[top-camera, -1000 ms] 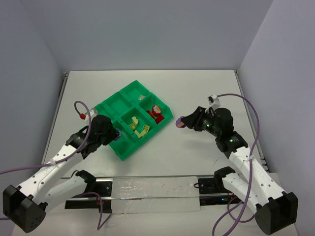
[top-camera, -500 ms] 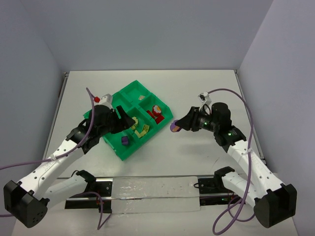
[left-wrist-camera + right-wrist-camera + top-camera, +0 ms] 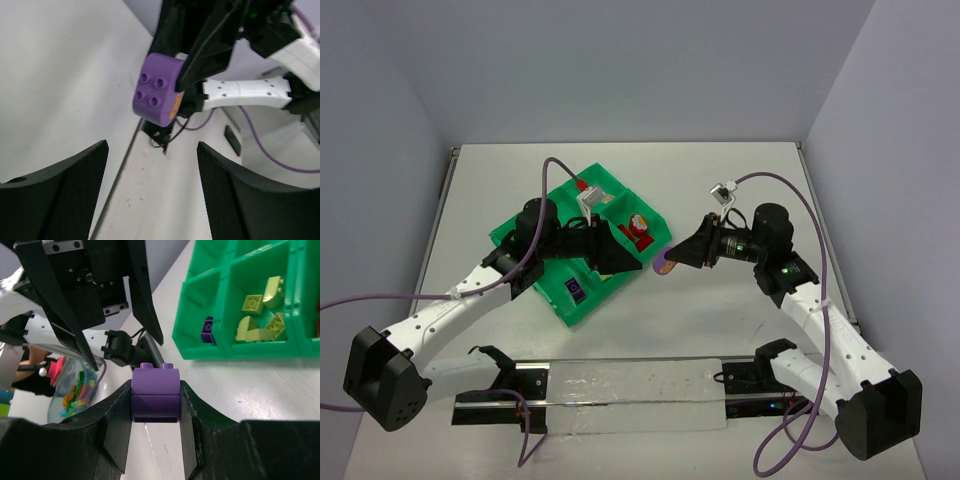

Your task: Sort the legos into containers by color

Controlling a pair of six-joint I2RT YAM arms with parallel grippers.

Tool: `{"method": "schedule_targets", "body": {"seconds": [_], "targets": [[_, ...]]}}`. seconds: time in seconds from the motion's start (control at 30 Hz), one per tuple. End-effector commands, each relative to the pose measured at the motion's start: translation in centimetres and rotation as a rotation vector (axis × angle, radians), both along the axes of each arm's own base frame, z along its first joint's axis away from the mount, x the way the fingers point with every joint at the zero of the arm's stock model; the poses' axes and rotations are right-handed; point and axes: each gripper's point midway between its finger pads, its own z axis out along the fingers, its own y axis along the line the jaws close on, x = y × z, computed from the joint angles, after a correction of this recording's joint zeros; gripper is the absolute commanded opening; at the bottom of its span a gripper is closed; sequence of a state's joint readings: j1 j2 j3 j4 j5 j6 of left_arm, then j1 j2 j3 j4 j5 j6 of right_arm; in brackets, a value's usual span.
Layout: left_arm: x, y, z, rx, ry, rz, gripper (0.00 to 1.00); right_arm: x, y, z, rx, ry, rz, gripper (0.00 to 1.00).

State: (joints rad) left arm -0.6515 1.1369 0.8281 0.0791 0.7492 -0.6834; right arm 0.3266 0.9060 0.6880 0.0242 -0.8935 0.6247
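While the right gripper (image 3: 670,262) is clamped on the purple brick (image 3: 664,264), holding it above the table just off the tray (image 3: 585,312), the left gripper (image 3: 625,258) faces it with its fingers apart and not touching it. The step appears to be a hand-over.

1. Centre the brick (image 3: 157,90) between the left fingers (image 3: 55,195); in the left wrist view it sits above and well beyond them.
2. Close on the studded end, on faces the right fingers (image 3: 114,425) do not cover.
3. Release the right grip only once the left grip is firm; the brick (image 3: 155,392) is small and likely to drop.
4. Deliver to the near corner compartment, where another purple brick (image 3: 207,330) lies, beside the yellow-green bricks (image 3: 260,315).
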Motion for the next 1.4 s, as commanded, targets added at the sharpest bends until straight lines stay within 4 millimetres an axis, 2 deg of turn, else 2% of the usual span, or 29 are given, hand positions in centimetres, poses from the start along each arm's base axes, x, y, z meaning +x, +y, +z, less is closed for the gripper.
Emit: {"method": "schedule_targets", "body": {"seconds": [0.0, 0.3, 0.37, 0.67, 1.17, 1.23, 1.27, 1.3, 1.33, 1.37], "targets": [[-2.8, -0.4, 3.7, -0.174, -0.109, -0.156, 0.79, -0.8, 1.1, 2.9, 0.052, -0.075, 0.088, 0.00], [-3.5, -0.5, 4.3, -0.229, -0.131, -0.196, 0.78, -2.3, 2.7, 4.0, 0.051, -0.103, 0.190, 0.00], [-3.4, -0.8, 3.9, -0.221, -0.118, -0.207, 0.77, -2.8, 3.1, 4.5, 0.061, -0.121, 0.212, 0.00], [-3.6, -1.1, 3.5, -0.211, -0.111, -0.243, 0.72, -3.0, 3.9, 5.0, 0.070, -0.124, 0.231, 0.00], [-3.9, -1.2, 3.6, -0.226, -0.098, -0.259, 0.35, -3.1, 4.5, 4.9, 0.062, -0.127, 0.241, 0.00], [-4.0, -1.2, 3.7, -0.228, -0.099, -0.261, 0.26, -3.1, 4.6, 4.8, 0.059, -0.126, 0.240, 0.00], [-4.0, -1.2, 3.8, -0.229, -0.102, -0.260, 0.19, -2.9, 4.6, 4.6, 0.053, -0.120, 0.238, 0.00], [-3.9, -1.2, 3.7, -0.225, -0.097, -0.256, 0.03, -2.8, 4.6, 4.6, 0.049, -0.119, 0.234, 0.00], [-3.8, -1.1, 3.7, -0.219, -0.093, -0.245, 0.00, -2.6, 4.6, 4.3, 0.037, -0.108, 0.221, 0.04], [-3.4, -1.2, 3.6, -0.208, -0.092, -0.222, 0.00, -2.4, 4.5, 4.2, 0.026, -0.097, 0.210, 0.18]]}}
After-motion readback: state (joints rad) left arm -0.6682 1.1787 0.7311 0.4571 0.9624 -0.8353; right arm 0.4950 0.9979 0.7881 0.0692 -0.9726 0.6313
